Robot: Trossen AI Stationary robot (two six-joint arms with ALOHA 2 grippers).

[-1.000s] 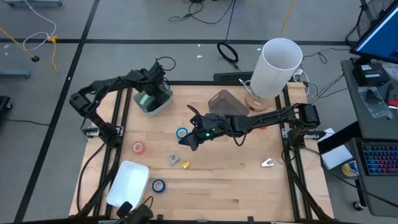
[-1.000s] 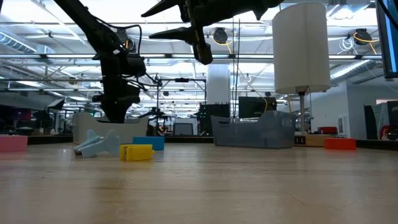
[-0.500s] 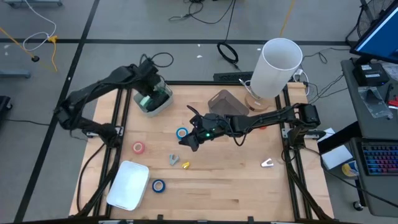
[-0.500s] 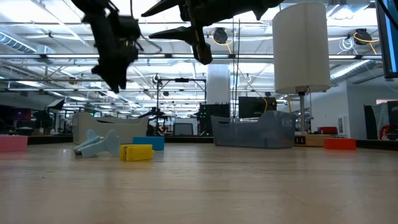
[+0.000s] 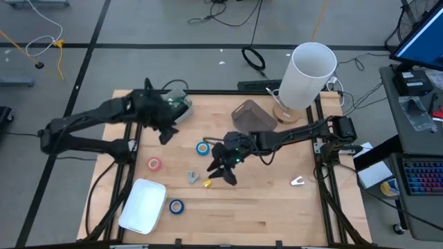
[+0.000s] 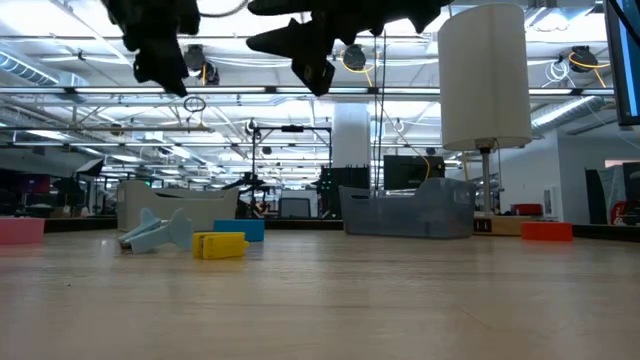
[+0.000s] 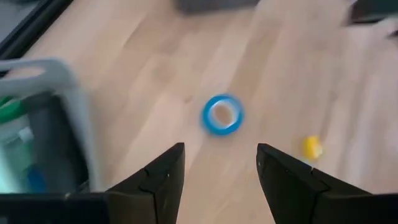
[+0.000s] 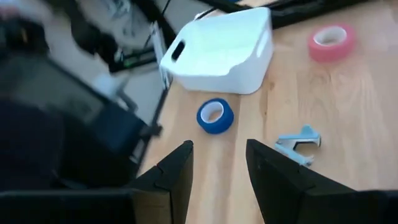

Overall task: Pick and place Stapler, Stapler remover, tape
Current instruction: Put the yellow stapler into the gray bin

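A blue tape roll (image 5: 202, 147) lies flat on the wooden table; in the left wrist view this tape roll (image 7: 222, 114) is ahead of the fingers. My left gripper (image 5: 165, 133) hangs open in the air between the clear bin (image 5: 178, 108) and this roll. My right gripper (image 5: 225, 173) hovers open above the light blue stapler remover (image 5: 193, 178) and a small yellow block (image 5: 206, 183). A pink tape roll (image 5: 154, 164) and a second blue tape roll (image 5: 176, 206) lie to the near left. Which thing is the stapler I cannot tell.
A white bin (image 5: 143, 205) stands at the near left corner and a grey-brown bin (image 5: 249, 114) at the far middle. A tall white cylinder (image 5: 308, 76) stands at the far right. A small white object (image 5: 297, 181) lies near the right edge.
My left gripper has risen out of the clear bin and swung toward the table's near edge and middle, toward the blue tape roll. My right gripper has rolled about its own axis and drifted slightly toward the near edge. Nothing on the table has moved.
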